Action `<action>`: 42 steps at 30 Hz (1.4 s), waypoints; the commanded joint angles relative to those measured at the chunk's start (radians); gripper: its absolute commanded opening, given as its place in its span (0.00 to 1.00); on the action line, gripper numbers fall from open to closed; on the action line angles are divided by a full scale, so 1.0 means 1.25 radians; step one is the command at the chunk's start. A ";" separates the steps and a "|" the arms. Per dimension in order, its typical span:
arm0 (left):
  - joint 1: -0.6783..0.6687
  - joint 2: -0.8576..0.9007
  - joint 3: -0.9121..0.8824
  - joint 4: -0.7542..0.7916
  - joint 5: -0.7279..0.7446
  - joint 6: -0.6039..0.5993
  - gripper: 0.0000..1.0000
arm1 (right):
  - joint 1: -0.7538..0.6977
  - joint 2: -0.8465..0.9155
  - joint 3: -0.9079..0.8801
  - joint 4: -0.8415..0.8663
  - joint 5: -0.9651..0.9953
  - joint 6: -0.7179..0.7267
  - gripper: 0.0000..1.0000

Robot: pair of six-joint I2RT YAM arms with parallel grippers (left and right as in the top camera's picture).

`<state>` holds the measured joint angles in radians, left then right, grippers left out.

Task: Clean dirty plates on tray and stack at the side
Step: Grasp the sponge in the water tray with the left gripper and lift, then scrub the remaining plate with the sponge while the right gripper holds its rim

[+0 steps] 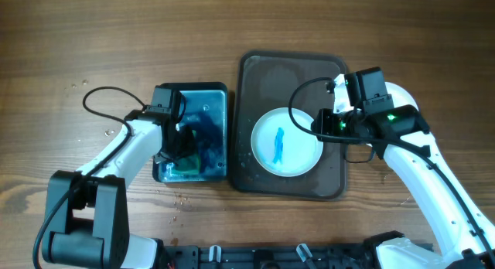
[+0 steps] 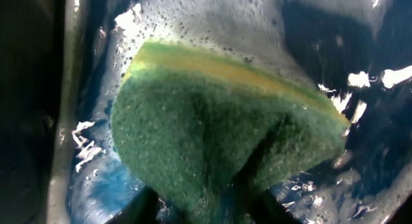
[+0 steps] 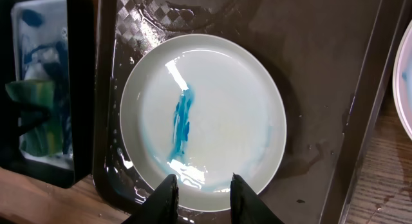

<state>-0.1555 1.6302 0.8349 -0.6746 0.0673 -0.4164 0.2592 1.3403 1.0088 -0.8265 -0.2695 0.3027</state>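
One white plate point(image 1: 286, 141) with a blue streak lies in the dark brown tray point(image 1: 278, 76). In the right wrist view the plate point(image 3: 219, 102) fills the middle of the tray point(image 3: 322, 56). My right gripper point(image 1: 325, 124) is open and empty, its fingers point(image 3: 201, 179) over the plate's near rim. A second white plate's edge point(image 3: 405, 76) shows beyond the tray's rim; the overhead view hides part of it under the arm. My left gripper point(image 1: 182, 149) is in the blue tub, shut point(image 2: 206, 205) on a green and yellow sponge point(image 2: 212, 121).
The blue tub point(image 1: 216, 99) stands just left of the tray and holds soapy blue water point(image 2: 212, 18). It also shows in the right wrist view point(image 3: 38, 31). Water drops lie on the wooden table point(image 1: 100, 134) left of the tub.
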 commanded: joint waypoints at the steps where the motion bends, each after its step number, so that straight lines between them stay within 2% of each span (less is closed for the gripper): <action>1: -0.002 0.005 -0.017 0.016 -0.010 -0.007 0.04 | 0.003 -0.008 0.012 0.003 -0.013 0.010 0.28; 5: -0.002 0.001 0.049 -0.050 -0.007 -0.008 0.04 | 0.002 -0.008 0.012 0.002 -0.007 0.019 0.27; 7: -0.002 -0.002 0.097 -0.100 -0.007 -0.007 0.04 | -0.003 -0.008 0.012 -0.001 0.035 0.077 0.27; 10: -0.002 -0.004 0.243 -0.230 -0.007 -0.005 0.04 | -0.028 -0.005 0.012 0.002 0.133 0.152 0.45; 11: -0.002 -0.004 0.283 -0.262 -0.007 -0.005 0.04 | -0.038 -0.004 0.012 0.003 0.136 0.146 0.45; 14: -0.004 -0.004 0.424 -0.364 -0.007 -0.004 0.04 | -0.075 0.017 0.011 0.001 0.063 0.028 0.43; 18: -0.015 -0.004 0.497 -0.407 -0.006 -0.005 0.04 | -0.081 0.064 0.009 -0.011 -0.044 -0.097 0.43; 23: -0.045 -0.004 0.504 -0.410 -0.006 -0.005 0.04 | -0.080 0.154 -0.005 -0.016 -0.047 -0.115 0.43; 27: -0.061 -0.004 0.504 -0.407 -0.006 -0.005 0.04 | -0.080 0.242 -0.017 0.031 0.059 -0.070 0.42; 31: -0.071 -0.004 0.504 -0.401 0.014 -0.005 0.04 | -0.080 0.292 -0.017 0.072 0.056 -0.067 0.39; 33: -0.074 -0.004 0.503 -0.383 0.063 -0.005 0.04 | -0.080 0.320 -0.018 0.091 0.057 -0.073 0.35; 37: -0.093 -0.003 0.498 -0.331 0.132 -0.006 0.04 | -0.080 0.370 -0.018 0.111 0.056 -0.074 0.16; 42: -0.151 0.018 0.498 -0.266 0.135 -0.015 0.04 | -0.080 0.401 -0.018 0.134 0.035 -0.074 0.04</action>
<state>-0.2901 1.6333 1.4509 -1.0477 0.1867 -0.4236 0.1574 1.7889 0.9955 -0.6788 -0.2317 0.2096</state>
